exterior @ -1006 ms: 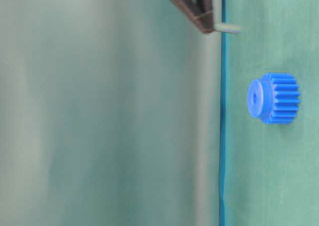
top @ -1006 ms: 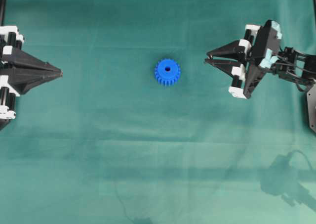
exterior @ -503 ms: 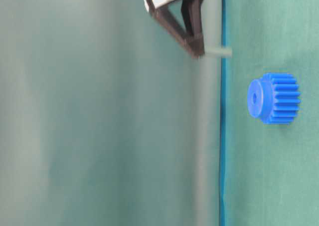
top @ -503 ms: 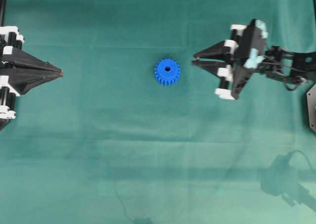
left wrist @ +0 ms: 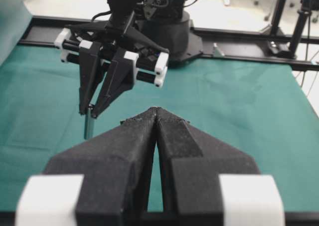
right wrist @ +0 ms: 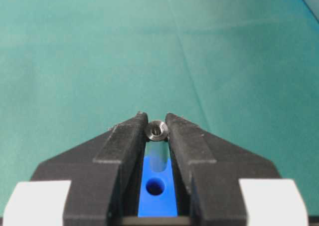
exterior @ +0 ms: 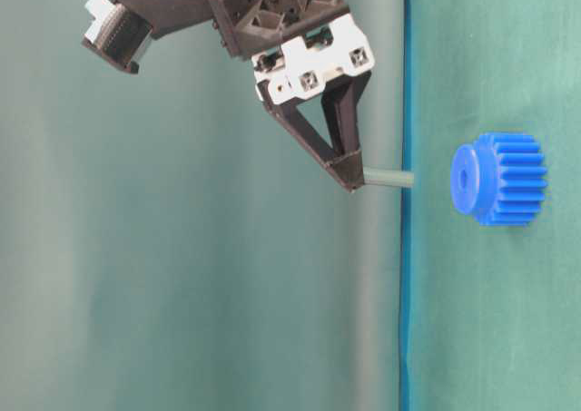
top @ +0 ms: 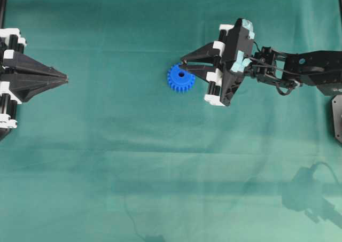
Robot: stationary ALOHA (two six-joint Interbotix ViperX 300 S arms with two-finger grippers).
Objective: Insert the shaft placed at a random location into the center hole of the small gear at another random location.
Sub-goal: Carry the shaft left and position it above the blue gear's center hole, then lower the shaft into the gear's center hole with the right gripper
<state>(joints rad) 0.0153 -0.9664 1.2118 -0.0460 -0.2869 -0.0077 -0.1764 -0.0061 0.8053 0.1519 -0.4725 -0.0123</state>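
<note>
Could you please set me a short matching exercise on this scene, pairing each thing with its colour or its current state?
Things:
1. gear
2. pin
3. left end effector
4. cloth

States:
A. shut, holding nothing
B. green, covering the table
C. blue, lying flat with its hole facing up
D. gripped in the right end effector, above the gear

Pairs: 1-C, 2-D, 3-A, 4-B

Green cloth-covered table (top: 160, 162); small blue gear (top: 180, 79) lying flat on it, directly beneath the right gripper's (top: 183, 65) tips.
</note>
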